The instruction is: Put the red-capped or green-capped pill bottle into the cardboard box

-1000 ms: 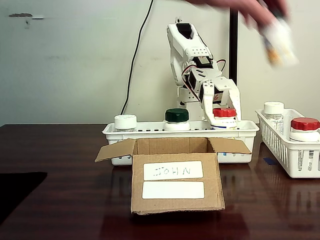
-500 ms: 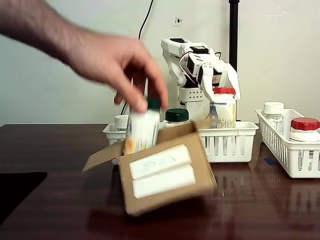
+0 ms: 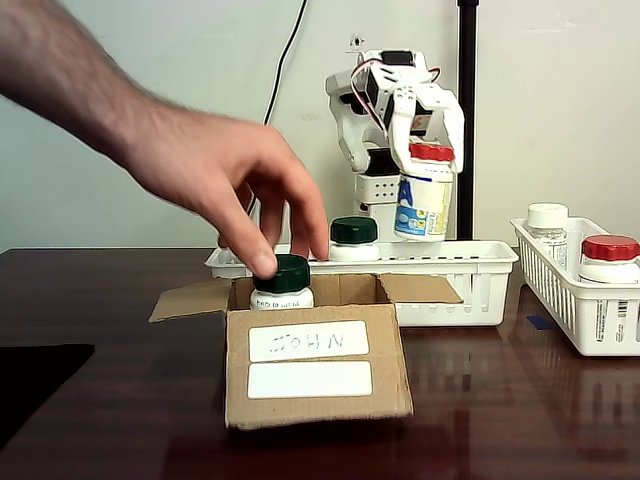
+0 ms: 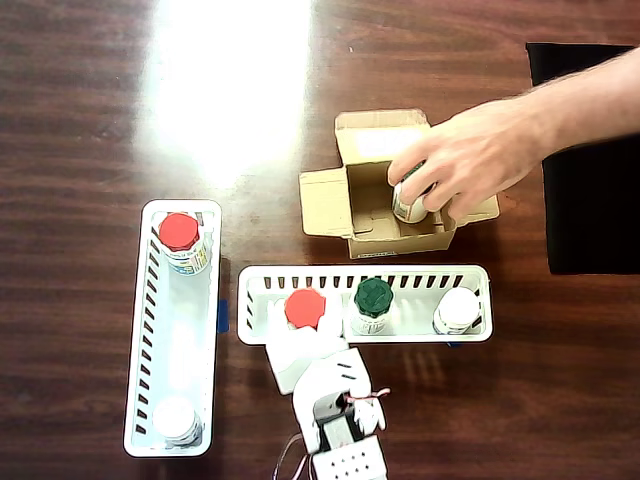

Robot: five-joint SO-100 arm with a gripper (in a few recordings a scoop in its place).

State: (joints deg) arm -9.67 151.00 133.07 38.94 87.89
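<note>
Gripper clamped on red-capped pill bottle, raised above white basket.
Person's hand holds green-capped bottle inside cardboard box.

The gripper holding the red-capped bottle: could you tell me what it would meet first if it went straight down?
Probably the white basket: the gripper points mostly sideways, holding the pill bottle just above it, though depth is uncertain.

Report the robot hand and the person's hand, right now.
Robot hand: closed on the red-capped pill bottle, lifted.
Person's hand: fingers on a green-capped bottle in the cardboard box.
</note>
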